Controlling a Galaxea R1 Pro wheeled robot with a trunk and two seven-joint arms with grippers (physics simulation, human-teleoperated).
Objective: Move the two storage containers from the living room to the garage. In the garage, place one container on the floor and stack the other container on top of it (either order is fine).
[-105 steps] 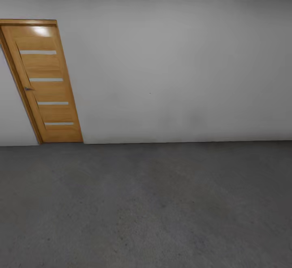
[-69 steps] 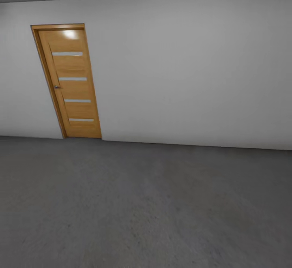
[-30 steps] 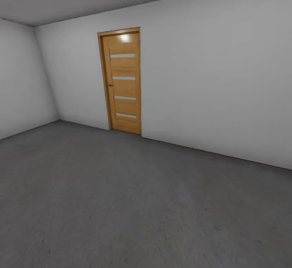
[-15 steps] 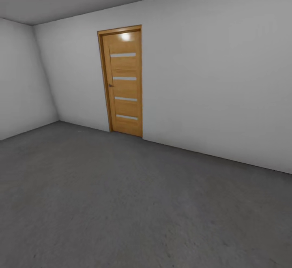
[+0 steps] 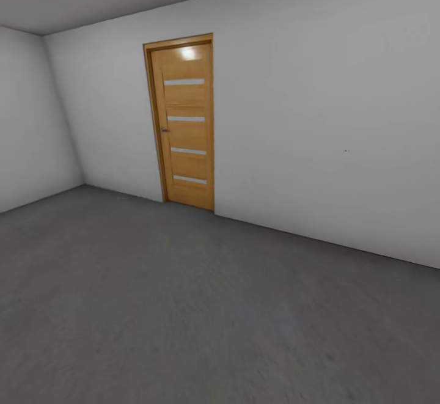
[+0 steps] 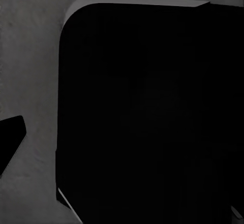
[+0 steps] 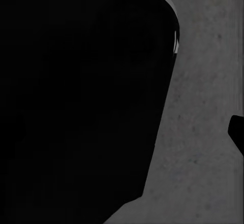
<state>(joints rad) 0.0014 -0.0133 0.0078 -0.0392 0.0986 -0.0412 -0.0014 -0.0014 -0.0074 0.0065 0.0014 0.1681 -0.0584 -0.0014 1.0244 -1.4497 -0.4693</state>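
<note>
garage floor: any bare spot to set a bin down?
Yes. The grey concrete floor is bare from the left wall across to the wall with the orange door. Nothing stands on it in the head view. Keep the patch before the door free.

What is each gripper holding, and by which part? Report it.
Cannot be told: both wrist views show a black mass over the mottled grey concrete floor; no orange-red bin is visible.

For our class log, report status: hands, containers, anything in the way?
Hands: state unreadable. In the garage: orange-wood door closed ahead, grey concrete floor underfoot. Black body fronts both wrist cameras.
</note>
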